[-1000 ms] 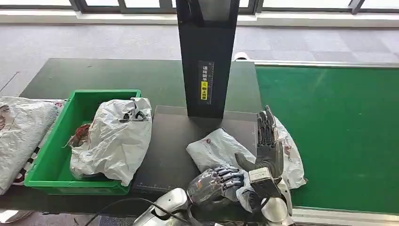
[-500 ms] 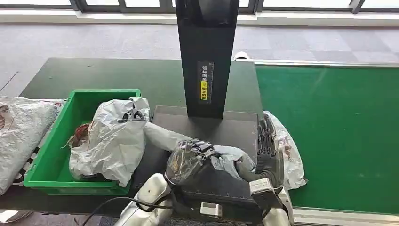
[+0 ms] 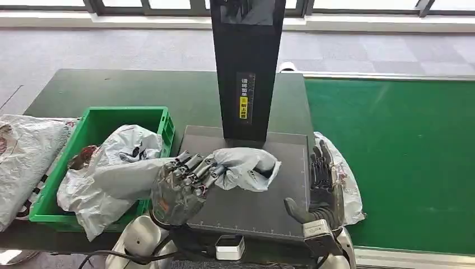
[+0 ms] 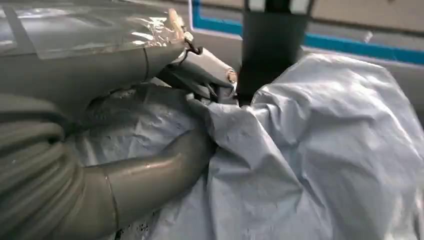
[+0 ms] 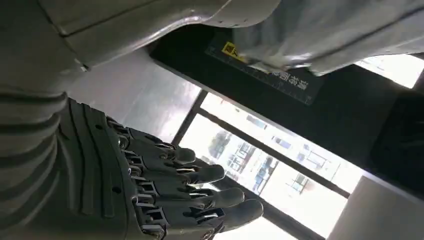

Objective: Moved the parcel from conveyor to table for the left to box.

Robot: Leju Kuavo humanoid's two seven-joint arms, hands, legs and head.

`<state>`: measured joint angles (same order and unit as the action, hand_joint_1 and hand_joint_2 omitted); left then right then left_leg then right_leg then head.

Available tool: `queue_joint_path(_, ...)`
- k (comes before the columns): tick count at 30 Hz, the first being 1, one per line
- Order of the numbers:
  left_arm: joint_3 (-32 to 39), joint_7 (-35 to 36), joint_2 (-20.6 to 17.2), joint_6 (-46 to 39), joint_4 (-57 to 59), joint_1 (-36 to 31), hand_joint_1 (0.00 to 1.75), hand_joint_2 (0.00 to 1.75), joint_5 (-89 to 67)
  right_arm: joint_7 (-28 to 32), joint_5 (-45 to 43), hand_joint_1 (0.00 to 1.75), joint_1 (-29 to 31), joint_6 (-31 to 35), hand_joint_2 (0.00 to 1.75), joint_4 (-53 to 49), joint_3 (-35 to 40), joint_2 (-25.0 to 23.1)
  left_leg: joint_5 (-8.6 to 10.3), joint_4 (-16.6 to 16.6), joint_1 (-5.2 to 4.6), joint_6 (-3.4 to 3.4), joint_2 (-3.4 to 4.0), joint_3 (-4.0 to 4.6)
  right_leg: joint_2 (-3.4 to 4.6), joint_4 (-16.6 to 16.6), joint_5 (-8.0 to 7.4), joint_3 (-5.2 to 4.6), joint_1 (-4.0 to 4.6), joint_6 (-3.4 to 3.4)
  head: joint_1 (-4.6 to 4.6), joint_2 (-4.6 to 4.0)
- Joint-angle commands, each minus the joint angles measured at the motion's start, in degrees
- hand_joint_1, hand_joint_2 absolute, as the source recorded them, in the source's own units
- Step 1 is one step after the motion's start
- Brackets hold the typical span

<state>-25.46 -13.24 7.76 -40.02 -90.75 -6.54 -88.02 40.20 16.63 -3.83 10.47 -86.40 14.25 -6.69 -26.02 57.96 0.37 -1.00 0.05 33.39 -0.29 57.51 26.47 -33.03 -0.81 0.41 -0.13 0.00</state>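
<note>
We hold the grey parcel (image 3: pixel 246 167) in our left hand (image 3: pixel 180 189), fingers wrapped over its bunched middle so the soft bag hangs from the grip rather than sliding out. It sits above the dark platform (image 3: pixel 246 210) at the foot of the black post (image 3: pixel 246 67), between the green conveyor (image 3: pixel 392 157) and the green bin (image 3: pixel 84 168). In the left wrist view the thumb (image 4: pixel 150 172) presses into the crumpled plastic (image 4: pixel 310 150), which suggests a firm clamp on loose film, not on whatever is inside.

Our right hand (image 3: pixel 324 188) stands upright at the platform's conveyor side, fingers straight and spread, grasping nothing. It rests against another white bag (image 3: pixel 343 179) lying at the belt's edge, probably there as the next one to take. The right wrist view shows the same flat, released fingers (image 5: pixel 200 192).

The bin already holds 1 large white bag (image 3: pixel 112 174) that spills over its near rim, so space is tight; we judge the parcel will need to go in over the top of it. Another pale bag (image 3: pixel 22 162) lies on the table (image 3: pixel 140 89) just beside the bin's left side. The carry toward the bin looks well along, with the drop not yet made.
</note>
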Motion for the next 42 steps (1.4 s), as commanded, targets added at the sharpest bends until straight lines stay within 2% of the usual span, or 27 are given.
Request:
queue_joint_path(1,1.7,0.4,-3.4,0.0,-4.6,0.7,1.75,1.75,-2.0,-0.2,0.0,0.00,-0.1,-0.2,1.75,-0.6,-2.8,-0.5,0.00,-0.1,0.01,0.00,0.05,-0.05,0.07,0.0,-0.01,0.02,0.02,-0.04,0.00,0.00)
queue_joint_path(3,1.7,0.4,-3.4,0.0,-4.6,0.7,1.75,1.75,-2.0,-0.2,0.0,0.00,-0.1,-0.2,1.75,-0.6,-2.8,-0.5,0.00,-0.1,0.00,0.00,0.04,-0.07,0.06,0.0,-0.01,0.02,0.01,-0.04,0.00,0.00)
queue_joint_path(4,6.0,-3.3,-4.9,0.0,-9.7,-0.1,1.75,1.75,-2.0,-0.2,0.3,0.00,-1.4,0.2,1.75,-1.7,-3.6,-0.8,0.03,-0.1,0.02,0.01,0.03,-0.08,0.05,-0.1,-0.04,0.05,0.04,-0.05,0.00,0.00)
queue_joint_path(5,9.4,-7.1,-3.7,0.0,-12.3,0.5,1.75,1.75,-2.0,-0.2,0.2,0.00,-2.2,0.2,1.75,-2.4,-3.9,-0.7,0.05,-0.2,0.03,0.02,0.05,-0.13,0.08,-0.2,-0.07,0.09,0.05,-0.07,0.00,0.00)
queue_joint_path(6,16.6,-16.2,1.6,0.0,-16.7,2.0,1.75,1.75,-2.0,-0.2,0.1,0.00,-3.2,0.0,1.75,-3.4,-4.2,-0.6,0.00,0.0,0.04,0.00,0.09,-0.01,0.11,0.0,-0.03,-0.05,0.06,-0.07,0.00,0.00)
queue_joint_path(8,23.2,-23.3,7.7,0.0,-20.3,1.7,1.75,1.75,-2.0,-0.2,0.0,0.00,-3.4,-0.1,1.75,-3.8,-4.3,-0.4,-0.06,0.1,0.08,0.01,0.10,0.14,0.12,0.1,0.01,-0.15,0.09,-0.03,0.00,0.00)
queue_joint_path(10,29.0,-24.5,9.9,0.0,-21.8,-0.6,1.75,1.75,-2.0,-0.2,0.0,0.00,-2.9,0.2,1.75,-3.2,-4.7,-0.3,-0.08,0.1,0.08,0.02,0.12,0.13,0.14,0.1,0.01,-0.13,0.10,-0.03,0.00,0.00)
queue_joint_path(11,31.5,-23.8,10.0,0.0,-21.0,-1.9,1.75,1.75,-2.0,-0.2,-0.1,0.00,-2.8,0.4,1.75,-3.0,-4.7,-0.3,-0.06,0.1,0.05,0.03,0.12,0.08,0.14,0.0,0.01,-0.10,0.06,-0.04,0.00,0.00)
queue_joint_path(12,32.9,-20.5,8.6,0.0,-18.3,-4.2,1.75,1.75,-2.0,-0.2,-0.3,0.00,-2.9,0.9,1.75,-3.1,-4.7,-0.1,-0.04,0.1,0.07,0.02,0.13,0.09,0.15,0.0,-0.02,-0.11,0.08,-0.04,0.00,0.00)
queue_joint_path(14,37.6,-18.5,5.3,0.0,-14.0,-7.5,1.75,1.75,-2.0,-0.2,-0.7,0.00,-3.7,1.6,1.75,-3.7,-4.4,0.5,0.03,0.0,0.02,-0.01,0.05,-0.02,0.08,0.0,-0.03,-0.01,0.02,-0.04,0.00,0.00)
queue_joint_path(15,41.6,-15.2,3.6,0.0,-10.3,-10.2,1.75,1.75,-2.0,-0.2,-0.8,0.00,-4.4,1.9,1.75,-3.9,-4.2,0.8,0.10,-0.1,0.00,-0.03,0.03,-0.10,0.08,-0.1,-0.06,0.02,0.00,-0.09,0.00,0.00)
queue_joint_path(17,39.4,-6.7,-2.0,0.0,-3.2,-14.3,1.75,1.75,-2.0,-0.2,-1.1,0.00,-5.3,2.1,1.75,-4.5,-3.8,1.4,0.24,-0.3,0.02,-0.08,-0.19,-0.15,-0.16,-0.1,-0.11,0.12,0.03,-0.15,0.00,0.00)
queue_joint_path(18,39.4,-6.7,-2.0,0.0,-3.2,-14.3,1.75,1.75,-2.0,-0.2,-1.1,0.00,-5.3,2.1,1.75,-4.5,-3.8,1.4,0.16,-0.2,-0.01,-0.06,-0.17,-0.13,-0.17,-0.1,-0.03,0.09,0.00,-0.10,0.00,0.00)
queue_joint_path(22,38.1,3.1,-6.4,0.0,4.9,-15.2,1.75,1.75,-1.5,-0.2,-1.0,0.00,-5.0,2.0,1.75,-4.0,-3.9,1.6,0.26,-0.2,0.06,-0.16,-0.01,-0.11,0.01,-0.2,-0.21,0.03,0.21,-0.22,0.00,0.00)
queue_joint_path(24,38.3,2.5,-7.2,0.0,9.7,-16.9,1.75,1.75,1.0,-0.2,-0.6,0.00,-5.1,2.6,1.75,-4.0,-4.4,1.4,0.26,-0.1,0.00,-0.23,0.00,-0.16,0.05,0.0,-0.14,0.04,0.16,-0.21,0.00,0.00)
queue_joint_path(28,38.0,4.1,-7.0,0.4,19.6,-19.9,1.75,1.75,-0.8,-0.2,-0.9,0.00,-6.4,3.5,1.75,-5.2,-4.3,2.1,0.34,-0.2,0.05,-0.25,-0.20,-0.10,-0.11,-0.1,-0.15,0.05,0.20,-0.21,0.00,0.00)
queue_joint_path(33,37.9,4.3,-6.8,0.8,20.3,-20.0,1.75,1.75,-0.8,-0.2,-0.9,0.00,-6.5,3.6,1.75,-5.2,-4.3,2.2,0.34,-0.2,0.07,-0.20,-0.03,-0.09,0.04,-0.2,-0.22,0.05,0.22,-0.21,-0.02,0.00)
queue_joint_path(35,38.0,6.9,-7.0,7.0,24.4,-21.1,1.75,1.75,0.1,-0.2,-0.5,0.00,-6.4,4.3,1.75,-3.9,-4.0,3.2,0.32,-0.2,0.06,-0.19,-0.05,-0.03,0.02,-0.1,-0.22,-0.02,0.22,-0.21,-0.02,0.00)
queue_joint_path(38,39.1,6.6,-6.9,8.1,31.7,-23.2,1.75,1.75,5.9,-0.2,0.8,0.00,-6.3,4.8,1.75,-1.5,-3.8,4.0,0.37,-0.2,0.08,-0.20,-0.09,-0.10,0.01,-0.2,-0.26,0.06,0.21,-0.22,-0.02,0.00)
queue_joint_path(42,38.0,7.2,-6.2,12.2,36.9,-24.5,1.75,1.75,5.7,-0.2,2.2,0.00,-6.8,5.1,1.75,-0.6,-4.5,3.4,0.30,-0.1,0.07,-0.22,-0.07,-0.07,0.03,-0.1,-0.20,0.01,0.22,-0.22,-0.02,0.00)
